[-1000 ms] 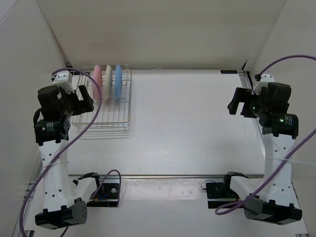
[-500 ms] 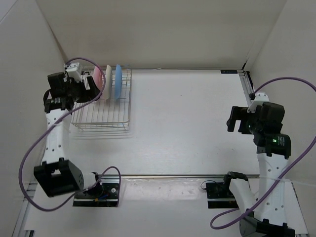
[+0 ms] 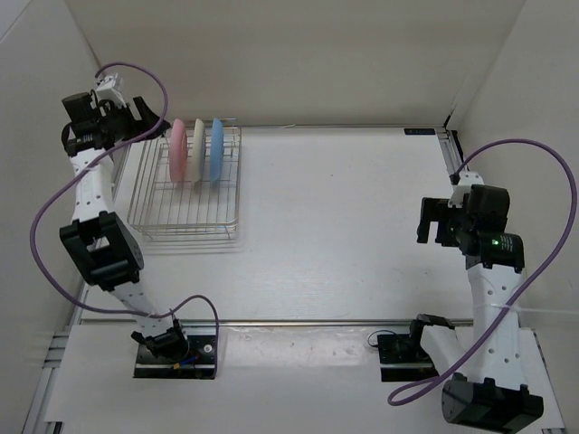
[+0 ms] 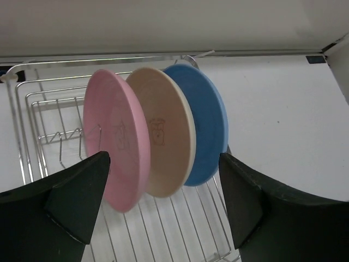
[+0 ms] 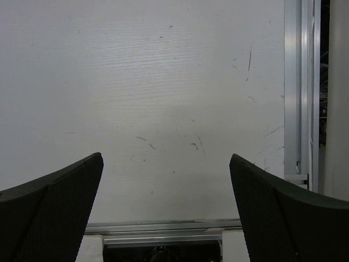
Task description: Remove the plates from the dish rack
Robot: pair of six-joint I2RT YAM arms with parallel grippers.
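Three plates stand on edge in one dish rack [image 3: 185,215] at the table's [image 3: 344,208] far left: pink plate [image 3: 178,151] leftmost, cream-white plate [image 3: 199,150] in the middle, light blue plate [image 3: 217,150] rightmost, faces turned left and right. The rack's long axis runs near to far. Two grippers, both spread apart and empty: the left gripper [image 4: 163,199] is near the pink plate, and the right gripper [image 5: 166,185] is over the table's right side.

White arms [image 3: 90,194], black joints [image 3: 98,256], purple cables [image 3: 36,231].
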